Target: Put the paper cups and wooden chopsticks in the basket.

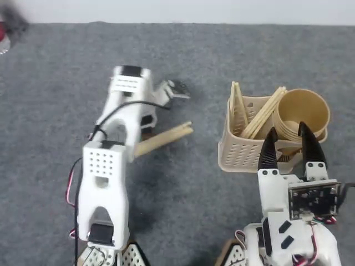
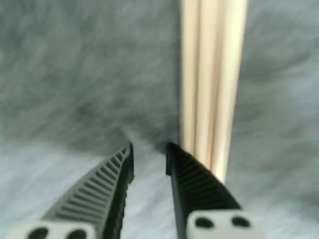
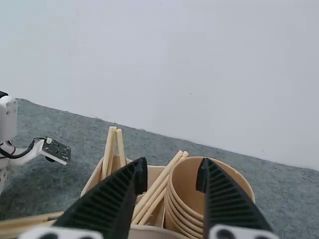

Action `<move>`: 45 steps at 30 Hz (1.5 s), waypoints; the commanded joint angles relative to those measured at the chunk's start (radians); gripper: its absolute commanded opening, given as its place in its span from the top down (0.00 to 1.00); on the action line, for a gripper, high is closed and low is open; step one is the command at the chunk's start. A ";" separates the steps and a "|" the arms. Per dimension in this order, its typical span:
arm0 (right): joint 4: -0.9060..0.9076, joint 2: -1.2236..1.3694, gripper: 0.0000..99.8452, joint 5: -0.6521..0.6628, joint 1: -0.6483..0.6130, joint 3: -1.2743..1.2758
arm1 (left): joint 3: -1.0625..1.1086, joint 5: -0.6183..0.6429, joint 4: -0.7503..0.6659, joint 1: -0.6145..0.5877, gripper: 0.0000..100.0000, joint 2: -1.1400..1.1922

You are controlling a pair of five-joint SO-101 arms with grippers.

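A bundle of wooden chopsticks lies on the grey carpet left of the basket. In the left wrist view the chopsticks run along the outer side of one finger, not between the pair. My left gripper is down at the carpet, open by a narrow gap with nothing in it. The basket holds a stack of paper cups and several chopsticks. My right gripper hovers open above the basket's near side, over the cups.
The left arm stretches over the carpet's left half. A red and white object sits at the far left edge. A white wall rises behind the basket rim.
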 commanded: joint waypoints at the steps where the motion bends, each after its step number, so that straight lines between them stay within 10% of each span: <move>1: 0.002 -0.001 0.83 0.014 0.001 -0.005 | 0.090 -0.005 0.032 0.064 0.89 -0.100; 12: 0.004 0.010 0.83 0.009 -0.008 -0.005 | 0.085 0.008 0.031 -0.089 0.89 -0.471; 24: 0.002 0.417 0.83 0.015 -0.246 -0.181 | 0.140 0.637 0.029 -0.404 0.89 -1.099; 39: 0.088 1.241 0.82 0.368 -0.616 -0.552 | 1.282 0.836 -0.407 -0.931 0.89 -1.671; 45: 0.062 1.514 0.64 0.571 -0.650 -0.554 | 1.727 0.835 -0.605 -1.056 0.89 -1.864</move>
